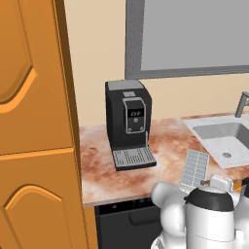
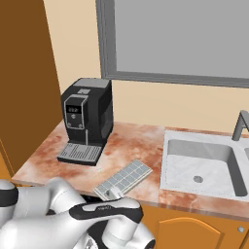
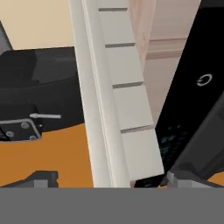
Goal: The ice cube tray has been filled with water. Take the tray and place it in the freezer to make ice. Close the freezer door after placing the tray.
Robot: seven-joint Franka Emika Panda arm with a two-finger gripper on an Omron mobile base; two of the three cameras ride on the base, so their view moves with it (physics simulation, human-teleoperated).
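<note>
Gripper [image 3: 105,179] fingers apart around the tray [image 3: 122,109] at the counter [image 1: 170,141] edge; next, close to grasp.

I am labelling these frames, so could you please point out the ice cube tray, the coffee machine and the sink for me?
ice cube tray [image 2: 124,178]: right base view, middle of its cell grid.
coffee machine [image 1: 127,116]: left base view, front panel below the display.
sink [image 2: 204,168]: right base view, bare basin floor.
</note>
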